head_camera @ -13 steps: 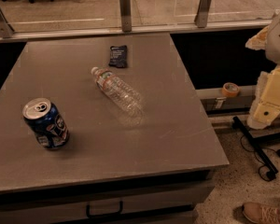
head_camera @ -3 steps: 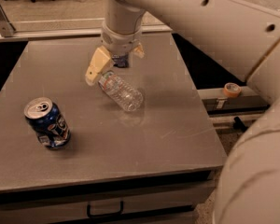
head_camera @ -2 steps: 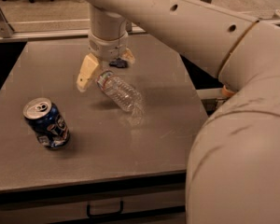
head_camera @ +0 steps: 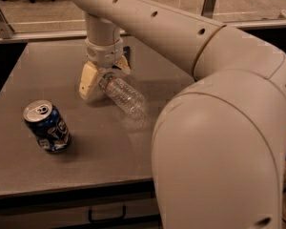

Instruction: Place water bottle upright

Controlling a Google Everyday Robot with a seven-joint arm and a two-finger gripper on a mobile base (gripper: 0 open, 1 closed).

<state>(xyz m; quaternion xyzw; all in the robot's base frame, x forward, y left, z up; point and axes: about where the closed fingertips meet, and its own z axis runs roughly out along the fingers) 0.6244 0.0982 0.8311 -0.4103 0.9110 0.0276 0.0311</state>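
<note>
the claw [head_camera: 106, 79] is shown spread astride the cap end of the water bottle [head_camera: 126, 97], which is seen lying flat on the surface [head_camera: 105, 149].

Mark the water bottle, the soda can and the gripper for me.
water bottle [head_camera: 126, 96], camera view, ribbed mid-body, lying down.
soda can [head_camera: 48, 128], camera view, blue side wall.
gripper [head_camera: 106, 81], camera view, midpoint of its open span, astride the bottle's cap end.

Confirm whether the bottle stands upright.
No, the bottle lies on its side on the table, the gripper astride its cap end, fingers open.
</note>
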